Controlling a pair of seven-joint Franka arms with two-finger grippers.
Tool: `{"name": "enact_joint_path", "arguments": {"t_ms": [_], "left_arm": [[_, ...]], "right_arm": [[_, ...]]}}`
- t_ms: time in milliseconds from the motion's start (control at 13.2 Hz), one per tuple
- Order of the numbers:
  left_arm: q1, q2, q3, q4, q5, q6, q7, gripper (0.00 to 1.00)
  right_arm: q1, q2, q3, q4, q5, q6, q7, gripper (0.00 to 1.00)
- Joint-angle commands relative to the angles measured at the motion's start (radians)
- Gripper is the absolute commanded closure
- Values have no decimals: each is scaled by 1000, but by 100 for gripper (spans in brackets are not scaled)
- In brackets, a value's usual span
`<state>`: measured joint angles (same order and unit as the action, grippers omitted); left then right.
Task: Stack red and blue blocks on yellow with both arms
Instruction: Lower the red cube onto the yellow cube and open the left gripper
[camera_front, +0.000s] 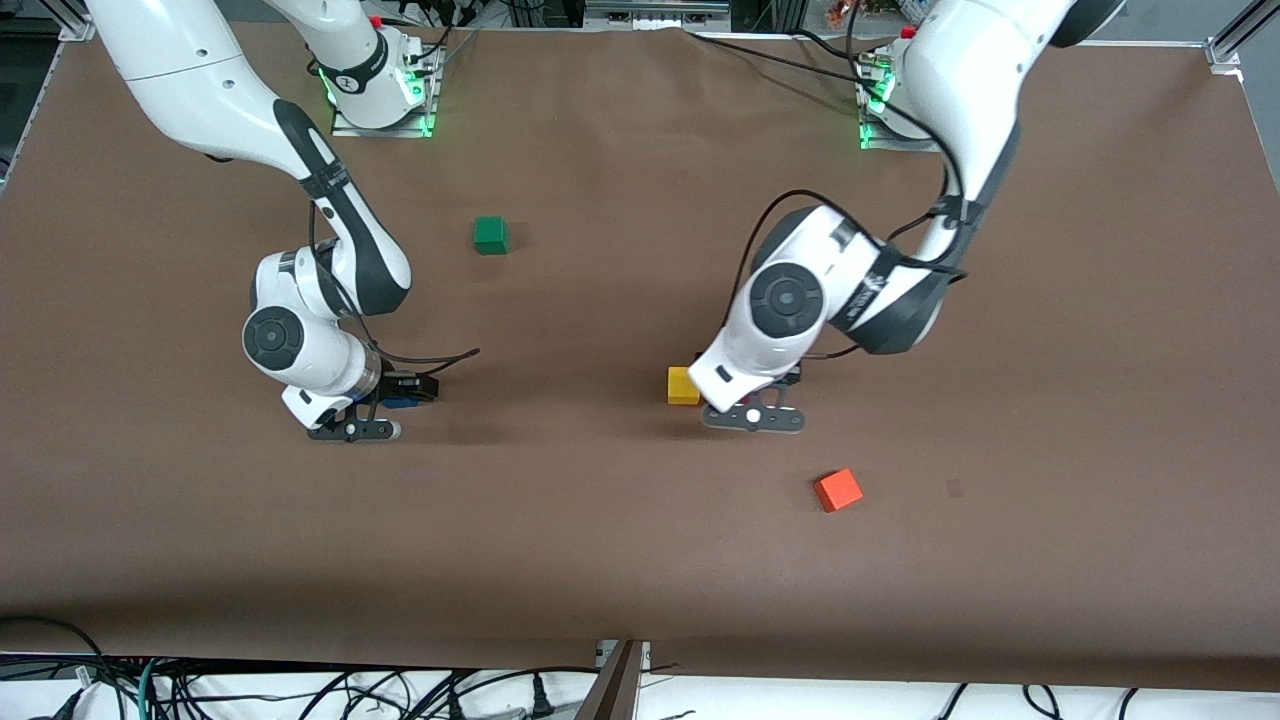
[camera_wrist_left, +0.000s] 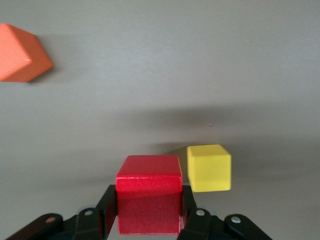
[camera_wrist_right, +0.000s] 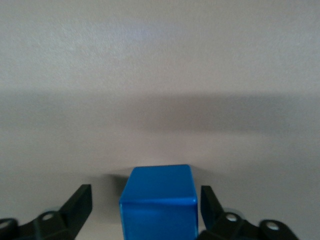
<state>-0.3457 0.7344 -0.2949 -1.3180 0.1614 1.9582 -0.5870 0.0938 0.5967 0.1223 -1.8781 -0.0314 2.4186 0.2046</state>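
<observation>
My left gripper (camera_front: 748, 398) is shut on the deep red block (camera_wrist_left: 149, 192), with both fingers pressed against its sides. The yellow cube (camera_front: 683, 385) sits on the table right beside the gripper, and in the left wrist view (camera_wrist_left: 209, 168) it stands close beside the red block without touching it. The arm hides the red block in the front view. My right gripper (camera_front: 398, 392) is open and low at the right arm's end of the table. Its fingers straddle the blue block (camera_wrist_right: 157, 202), which rests on the table with a gap on each side.
A lighter orange-red cube (camera_front: 838, 490) lies nearer the front camera than the yellow cube, and also shows in the left wrist view (camera_wrist_left: 20, 52). A green cube (camera_front: 490, 235) sits farther back, toward the right arm's base. The brown table (camera_front: 600, 520) lies bare around them.
</observation>
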Motion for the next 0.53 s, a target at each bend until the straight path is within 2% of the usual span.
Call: {"name": "enact_joint_path", "arguments": {"t_ms": [0, 227, 378, 454], "left_arm": [[-64, 69, 22, 103, 26, -41, -59, 100], [-102, 123, 37, 160, 26, -39, -92, 100], [-127, 140, 39, 181, 27, -39, -100, 100], [-136, 140, 39, 177, 29, -39, -100, 100]], "right_arm": [[-3, -49, 3, -27, -7, -4, 12, 9], [-3, -66, 3, -27, -7, -26, 2, 10], [-5, -66, 2, -30, -7, -26, -10, 35], [-6, -66, 2, -32, -7, -26, -11, 41]]}}
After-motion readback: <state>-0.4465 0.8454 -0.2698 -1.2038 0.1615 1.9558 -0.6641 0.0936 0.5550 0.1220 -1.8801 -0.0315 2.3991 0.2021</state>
